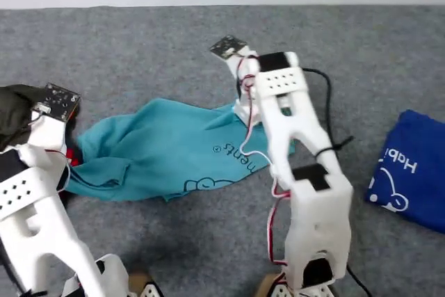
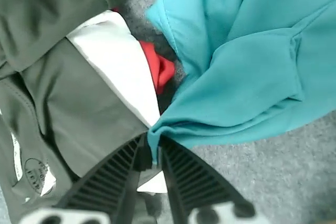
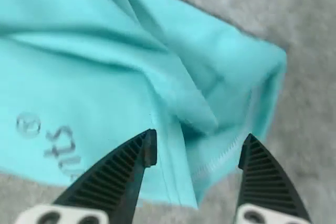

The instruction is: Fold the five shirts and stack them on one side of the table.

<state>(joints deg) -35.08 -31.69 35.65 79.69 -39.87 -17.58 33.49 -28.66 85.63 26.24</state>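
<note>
Teal shirt (image 1: 167, 154) lies crumpled across the middle of the desk (image 1: 139, 39), one end reaching toward the left edge. Left hand (image 2: 152, 153) is pinched tight on a folded corner of it at that end. Right hand (image 3: 197, 153) hangs over the opposite end, jaws spread wide and holding nothing, a stitched hem between them.

Handling, judged: light, limp knit with no stiffness; it will sag and bunch wherever unsupported, and thin layers may slip from a shallow pinch. Take hold at a hem or seam corner, with both ends gripped to keep it taut.

Surroundings: olive shirt (image 2: 79, 114), white shirt (image 2: 113, 61) and red shirt (image 2: 160, 69) are heaped at the left edge, touching the pinched corner, so they could snag or drag along. Blue shirt (image 1: 410, 168) lies folded at the right edge, well apart.
</note>
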